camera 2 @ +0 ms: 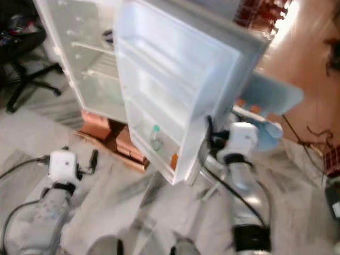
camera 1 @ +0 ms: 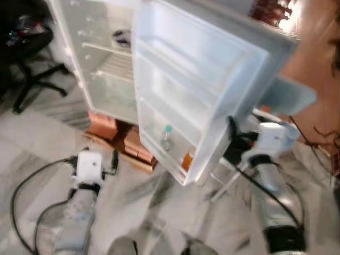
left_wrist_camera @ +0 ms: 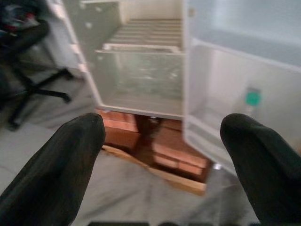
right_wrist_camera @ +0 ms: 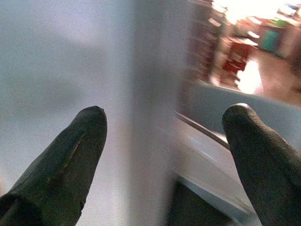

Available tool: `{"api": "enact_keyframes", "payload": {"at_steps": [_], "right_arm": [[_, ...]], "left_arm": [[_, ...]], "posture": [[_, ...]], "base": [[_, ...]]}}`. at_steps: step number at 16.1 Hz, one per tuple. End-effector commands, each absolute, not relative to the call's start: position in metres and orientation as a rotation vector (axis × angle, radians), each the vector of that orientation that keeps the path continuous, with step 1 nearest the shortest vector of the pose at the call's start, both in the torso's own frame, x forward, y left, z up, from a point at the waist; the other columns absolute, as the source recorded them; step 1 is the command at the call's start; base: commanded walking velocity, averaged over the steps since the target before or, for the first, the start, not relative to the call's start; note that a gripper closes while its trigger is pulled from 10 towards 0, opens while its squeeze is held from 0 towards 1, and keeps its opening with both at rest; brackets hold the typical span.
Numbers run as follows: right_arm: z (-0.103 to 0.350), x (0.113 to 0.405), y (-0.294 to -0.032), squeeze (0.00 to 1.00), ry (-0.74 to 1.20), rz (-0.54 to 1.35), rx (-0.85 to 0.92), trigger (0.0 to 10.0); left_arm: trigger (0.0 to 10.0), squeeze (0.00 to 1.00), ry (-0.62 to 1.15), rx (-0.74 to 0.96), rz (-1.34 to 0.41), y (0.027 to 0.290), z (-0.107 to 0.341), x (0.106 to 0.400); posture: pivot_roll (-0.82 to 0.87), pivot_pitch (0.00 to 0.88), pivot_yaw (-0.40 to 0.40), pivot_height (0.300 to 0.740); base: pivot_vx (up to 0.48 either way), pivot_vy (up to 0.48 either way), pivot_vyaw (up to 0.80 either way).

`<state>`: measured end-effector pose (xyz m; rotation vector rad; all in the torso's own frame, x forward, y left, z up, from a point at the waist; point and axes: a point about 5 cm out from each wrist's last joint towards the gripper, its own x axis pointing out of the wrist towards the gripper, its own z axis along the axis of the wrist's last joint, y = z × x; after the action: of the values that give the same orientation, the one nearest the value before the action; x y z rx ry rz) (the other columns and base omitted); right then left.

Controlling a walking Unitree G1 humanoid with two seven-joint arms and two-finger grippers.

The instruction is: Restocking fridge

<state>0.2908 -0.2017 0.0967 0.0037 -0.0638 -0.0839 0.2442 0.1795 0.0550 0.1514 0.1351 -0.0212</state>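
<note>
A small white fridge (camera 1: 109, 64) stands open on reddish bricks (camera 1: 119, 139), a dark round item on an upper shelf. Its door (camera 1: 196, 90) swings out toward me, with a clear bottle with a green cap (camera 1: 167, 137) and an orange item (camera 1: 187, 161) in the lowest door shelf. My right gripper (camera 1: 231, 139) is open at the door's outer edge, its fingers (right_wrist_camera: 70, 155) on either side of that edge. My left gripper (camera 1: 110, 160) hangs open low over the floor, in front of the fridge, holding nothing.
A black office chair (camera 1: 26, 58) stands at the left beside the fridge. A pale blue chair or table (camera 1: 287, 95) is behind the door at the right. Black cables (camera 1: 26, 196) trail over the marble floor. The frames are blurred.
</note>
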Motion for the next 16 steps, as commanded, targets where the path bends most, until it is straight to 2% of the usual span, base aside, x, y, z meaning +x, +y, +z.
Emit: {"api": "enact_keyframes", "payload": {"at_steps": [1,4,6,9,10,12,13,15,16], "right_arm": [[0.098,0.298,-0.200,0.00,-0.053,-0.126,0.031,10.0],[0.116,0.318,-0.176,0.00,-0.091,-0.019,0.137,10.0],[0.122,0.331,-0.165,0.00,-0.084,-0.013,0.093,10.0],[0.129,0.349,-0.146,0.00,-0.065,0.016,0.131,10.0],[0.149,0.352,-0.108,0.00,-0.117,0.253,0.303,10.0],[0.163,0.343,-0.087,0.00,-0.162,0.441,0.437,10.0],[0.181,0.321,-0.068,0.00,-0.200,0.710,0.579,10.0],[0.197,0.274,-0.065,0.00,-0.204,1.061,0.706,10.0],[0.192,0.264,-0.071,0.00,-0.169,1.110,0.701,10.0]], "left_arm": [[10.0,0.00,0.176,0.152,-0.016,0.183,0.048,0.236],[10.0,0.00,0.218,0.160,-0.027,0.181,0.042,0.229],[10.0,0.00,0.246,0.166,-0.026,0.180,0.036,0.224],[10.0,0.00,0.269,0.166,-0.033,0.176,0.031,0.219],[10.0,0.00,0.271,0.166,-0.039,0.174,0.031,0.219],[10.0,0.00,0.271,0.166,-0.040,0.173,0.031,0.219],[10.0,0.00,0.271,0.168,-0.040,0.174,0.032,0.220],[10.0,0.00,0.273,0.168,-0.037,0.175,0.032,0.219],[10.0,0.00,0.278,0.168,-0.038,0.175,0.031,0.218]], "posture": [[0.11,0.087,-0.065,0.740],[0.12,0.086,-0.065,0.740],[0.13,0.088,-0.069,0.740],[0.13,0.089,-0.066,0.740],[0.14,0.089,-0.067,0.740],[0.14,0.088,-0.067,0.740],[0.14,0.087,-0.071,0.740],[0.13,0.092,-0.072,0.740],[0.13,0.093,-0.071,0.740]], "base": [[0.000,0.000,0.00],[0.000,0.000,0.00],[0.000,0.000,0.00],[0.000,0.000,0.00],[0.000,0.000,0.00],[0.000,0.000,0.00],[0.000,0.000,0.00],[0.000,0.000,0.00],[0.000,0.000,0.00]]}}
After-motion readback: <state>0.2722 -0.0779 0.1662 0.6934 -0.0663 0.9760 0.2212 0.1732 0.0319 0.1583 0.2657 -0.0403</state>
